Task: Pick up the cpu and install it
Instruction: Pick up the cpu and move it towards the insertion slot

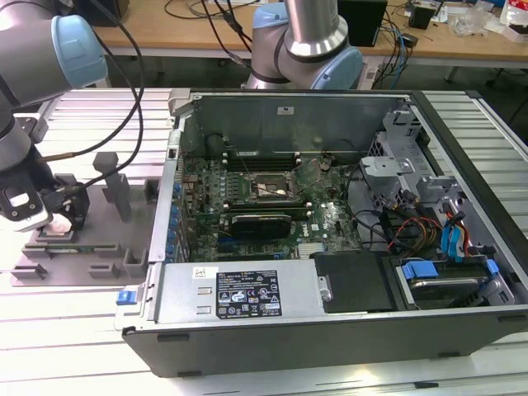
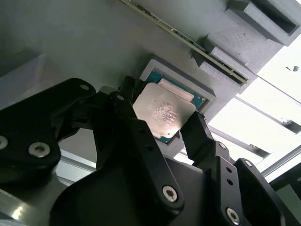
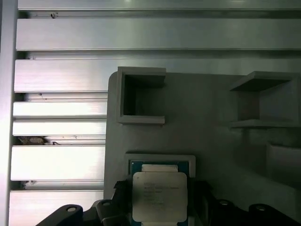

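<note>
One robot arm [image 1: 25, 41] ends in one black claw [image 1: 58, 221], set low over a flat grey plastic fixture plate [image 1: 99, 247], near the plate's edge on the exterior view's left. The plate lies on a ribbed aluminium tabletop [image 1: 74, 338]. In the second wrist view, one small flat square cpu with a silvery metal top [image 2: 162, 113] sits at its shallow nest in that plate, directly between the claw's two black fingers [image 2: 197, 134]. The claw is drawn narrow, and its fingers meet two opposite edges of the cpu. Being square, the cpu has no long axis. It has not yet cleared the nest. Toward the exterior view's right stands one open dark metal computer case [image 1: 330, 330]. Inside it are one black square socket frame [image 1: 272, 188] and, just beside that, one long dark expansion card [image 1: 260, 221]. Both are well apart from the claw.
</note>
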### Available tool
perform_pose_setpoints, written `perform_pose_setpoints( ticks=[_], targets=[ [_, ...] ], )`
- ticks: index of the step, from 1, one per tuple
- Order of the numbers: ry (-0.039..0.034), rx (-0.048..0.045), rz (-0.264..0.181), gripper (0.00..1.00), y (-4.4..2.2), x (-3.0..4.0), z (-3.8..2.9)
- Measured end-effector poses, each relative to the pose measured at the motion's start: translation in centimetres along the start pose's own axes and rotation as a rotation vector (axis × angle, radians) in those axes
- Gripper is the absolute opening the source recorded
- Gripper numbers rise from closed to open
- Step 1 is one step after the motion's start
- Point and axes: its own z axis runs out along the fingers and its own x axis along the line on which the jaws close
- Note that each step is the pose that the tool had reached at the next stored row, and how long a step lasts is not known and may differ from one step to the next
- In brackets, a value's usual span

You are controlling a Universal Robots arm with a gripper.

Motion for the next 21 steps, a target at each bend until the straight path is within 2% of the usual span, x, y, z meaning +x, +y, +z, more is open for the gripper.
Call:
perform_pose_setpoints(
  ticks=[21],
  targets=[
    [-0.0004,0.0004,0.000,0.67,0.05,0.07,-0.38]
  ],
)
